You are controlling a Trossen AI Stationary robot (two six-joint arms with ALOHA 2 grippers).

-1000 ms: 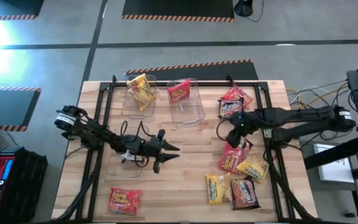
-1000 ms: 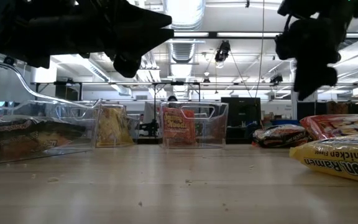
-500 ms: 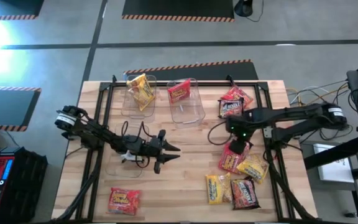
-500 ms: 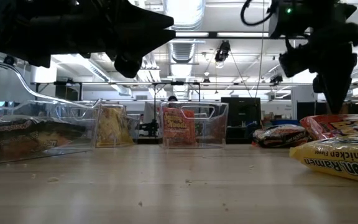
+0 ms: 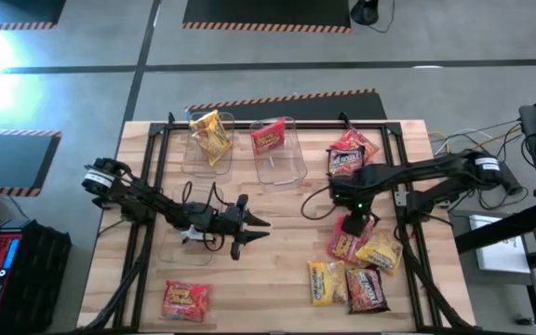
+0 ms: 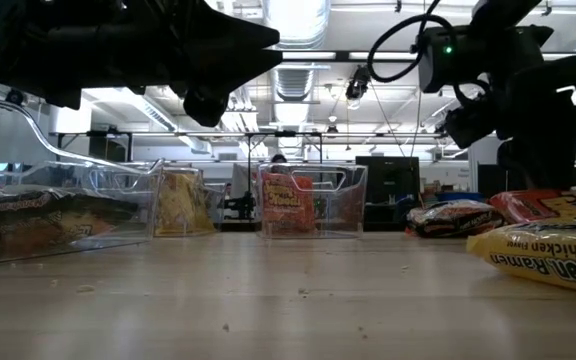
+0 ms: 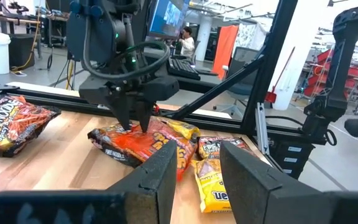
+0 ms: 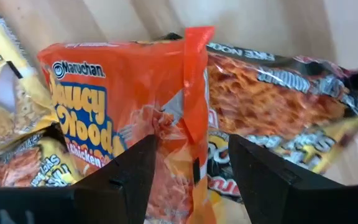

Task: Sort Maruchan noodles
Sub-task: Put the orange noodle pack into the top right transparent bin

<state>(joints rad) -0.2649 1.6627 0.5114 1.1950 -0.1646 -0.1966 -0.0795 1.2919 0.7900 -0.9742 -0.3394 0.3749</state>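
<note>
Right gripper down over the pile of crinkly plastic Maruchan noodle packets on the right side of the wooden slatted table. Jaws about half open, straddling the raised seam of a red-orange packet — nothing gripped yet. Left wrist view shows the fingertips at or very near that packet's top face; contact not certain.

Left gripper hangs mid-table, jaws partly apart, holding nothing.

Packets elsewhere: a yellow one standing in the left clear rectangular plastic bin, a red one in the neighbouring clear bin, a red-orange one alone at the near-left corner, two at the far right, a dark one in a third clear bin under the left arm, the rest heaped under and just beside the right gripper.

Risks, as judged from here:
- The target overlaps a dark brown-red packet and a yellow packet; closing low could pinch two at once.
- The seam is thin, slick film — a shallow bite may slip on the lift.
- Pressing down could shove the heap towards the table's right edge.
</note>
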